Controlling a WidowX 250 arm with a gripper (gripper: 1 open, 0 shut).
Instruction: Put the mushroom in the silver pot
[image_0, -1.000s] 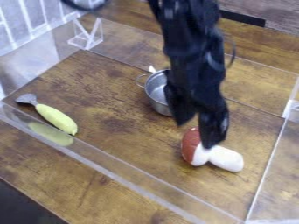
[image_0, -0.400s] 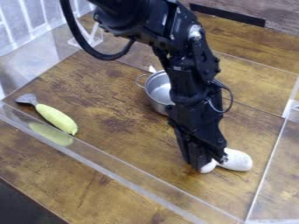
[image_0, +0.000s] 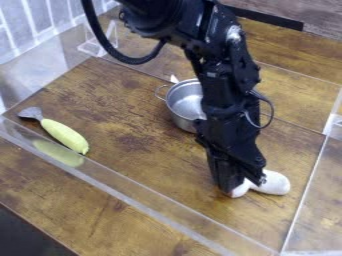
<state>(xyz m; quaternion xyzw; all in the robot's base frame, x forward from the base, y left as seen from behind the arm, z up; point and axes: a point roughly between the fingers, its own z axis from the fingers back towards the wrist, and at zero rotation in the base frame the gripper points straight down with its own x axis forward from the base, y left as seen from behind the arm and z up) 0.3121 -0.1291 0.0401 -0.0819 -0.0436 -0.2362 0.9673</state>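
My black gripper (image_0: 237, 182) points almost straight down at the wooden table, right of centre. Its fingers are closed around the mushroom (image_0: 271, 183), which still rests on the table. Only the white stem shows, sticking out to the right of the fingertips; the red-brown cap is hidden behind them. The silver pot (image_0: 182, 102) stands just behind and to the left of the gripper, and the arm covers its right side.
A long yellow-green banana-like item (image_0: 63, 135) lies at the left beside a small grey piece (image_0: 28, 113). Clear plastic walls (image_0: 147, 195) border the work area at front, left and right. A clear stand (image_0: 96, 38) sits at the back left.
The gripper came down onto the mushroom and its fingers closed on it. The red-brown cap, visible a second ago, is now covered by the fingers. The pot and the yellow-green item stayed put.
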